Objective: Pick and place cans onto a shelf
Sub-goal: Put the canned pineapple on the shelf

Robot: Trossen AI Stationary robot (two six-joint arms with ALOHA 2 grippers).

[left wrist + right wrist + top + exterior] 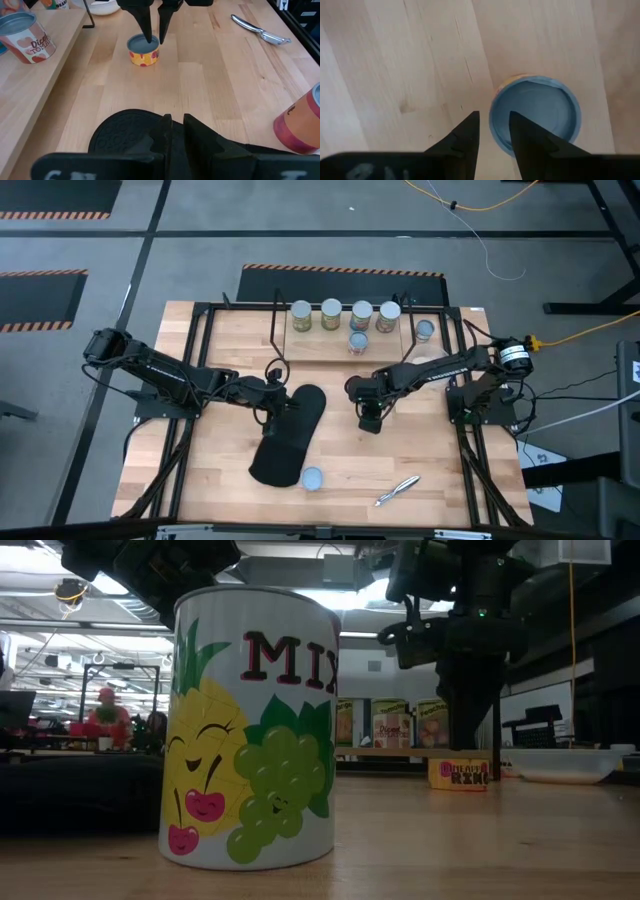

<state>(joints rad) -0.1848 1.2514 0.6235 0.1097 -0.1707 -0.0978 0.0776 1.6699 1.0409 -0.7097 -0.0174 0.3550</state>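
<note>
table: pale wooden boards (340, 470), visible grain, inside a black metal frame.
shelf: thin black rods with a light wooden board (345, 345), at the table's far edge.
cans on shelf: four cylinders in a row on the top board (345, 314), silvery round tops; a fifth, pale-blue-topped (358, 342), just in front of them on the shelf.
can by shelf: blue-topped tin (425, 330) right of the shelf, near the frame.
short can: squat tin (144, 50), pale-blue lid with raised rim, yellow and red label, upright on bare wood in front of the shelf.
right gripper: (368, 420) directly above the short can, dark tapered fingers (465, 137) pointing down at its lid edge; jaws narrow, only a slim gap, holding nothing.
left gripper: (280, 412) left of the short can, over a long black oven mitt (295, 440) with raised circles; jaws nearly closed, empty.
near can: blue top (312, 478) beside the mitt's near end, well apart from the shelf; glossy white label with cartoon pineapple and grapes (250, 730).
metal tool: silvery, pen-like (397, 490), near the table's front edge.
</note>
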